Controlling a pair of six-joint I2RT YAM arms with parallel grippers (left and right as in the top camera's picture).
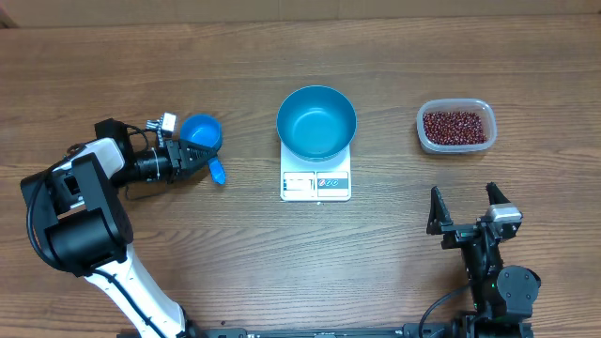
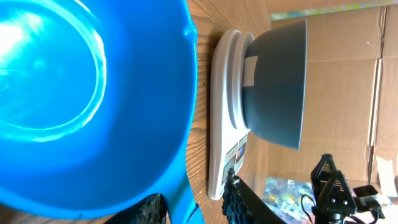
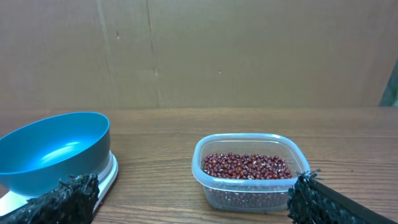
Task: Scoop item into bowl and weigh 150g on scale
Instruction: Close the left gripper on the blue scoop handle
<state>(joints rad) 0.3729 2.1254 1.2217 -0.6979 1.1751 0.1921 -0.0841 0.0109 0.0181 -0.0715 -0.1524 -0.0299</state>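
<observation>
The blue handled scoop (image 1: 200,132) lies left of the scale, filling the left wrist view (image 2: 81,106). My left gripper (image 1: 208,158) (image 2: 191,183) straddles the scoop's handle (image 2: 186,205), open: one finger touches it, while a gap separates the other from it. The empty blue bowl (image 1: 316,122) (image 2: 277,81) (image 3: 53,149) stands on the white scale (image 1: 315,183) (image 2: 222,112) (image 3: 106,174). The item, red-brown beans (image 1: 455,126) (image 3: 245,166), fills a clear tub at the right. My right gripper (image 1: 467,199) (image 3: 189,190) rests wide open near the front edge, facing the tub and holding nothing.
The clear plastic tub (image 1: 423,131) (image 3: 205,180) sits to the right of the scale. Cardboard walls (image 3: 199,50) close off the far side of the wooden table (image 1: 282,263).
</observation>
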